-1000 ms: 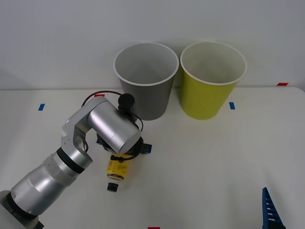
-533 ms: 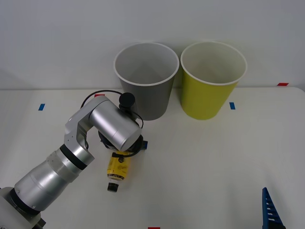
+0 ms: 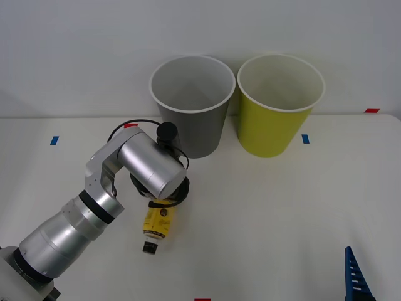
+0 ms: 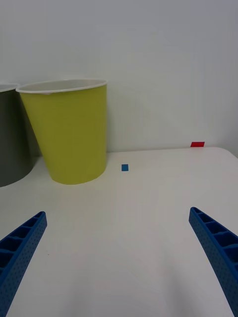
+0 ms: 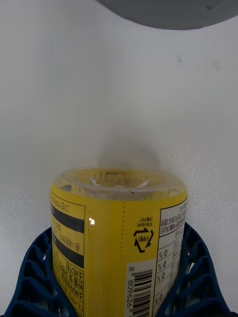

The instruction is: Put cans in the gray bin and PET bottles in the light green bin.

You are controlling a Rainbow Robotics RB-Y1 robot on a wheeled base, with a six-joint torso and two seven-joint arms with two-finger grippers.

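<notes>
On the white table, in front of the gray plastic wastebasket, the small yellow-labelled PET bottle lies with its black cap toward the robot, the left gripper pinching its body between blue ribbed fingers. Since the hold sits toward the base end, the bottle could tip or slip on lifting, or go into the nearer gray bin instead of the yellow-green plastic wastebasket. The right gripper waits with fingers spread at the table's near right corner.

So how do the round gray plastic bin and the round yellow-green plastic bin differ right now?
The round gray plastic bin is gray outside; the round yellow-green plastic bin is yellow-green. The gray one stands on the robot's left, nearer the left gripper, the yellow-green one to its right. Both stand upright, tapered, white-rimmed and look the same size.
</notes>
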